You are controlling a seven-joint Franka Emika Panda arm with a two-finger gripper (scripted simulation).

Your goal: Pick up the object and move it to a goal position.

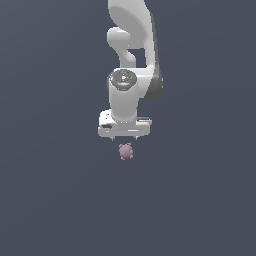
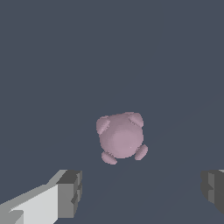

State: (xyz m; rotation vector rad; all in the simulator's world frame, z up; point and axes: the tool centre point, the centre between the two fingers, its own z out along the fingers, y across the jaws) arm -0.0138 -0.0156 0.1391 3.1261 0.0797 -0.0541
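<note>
The object is a small dusty-pink roundish lump [image 1: 126, 151] with little knobs, lying on the dark grey floor just in front of the white arm in the exterior view. It also shows in the wrist view [image 2: 121, 137]. My gripper [image 1: 125, 138] hangs just behind and above it, with only the tips of its fingers showing under the white hand. In the wrist view the gripper [image 2: 142, 192] is open and empty, its two grey fingertips [image 2: 70, 192] wide apart. The lump lies ahead of the gap between them, touching neither.
The plain dark grey floor [image 1: 200, 200] fills both views. The white arm [image 1: 131, 60] rises above the gripper. No goal marker shows.
</note>
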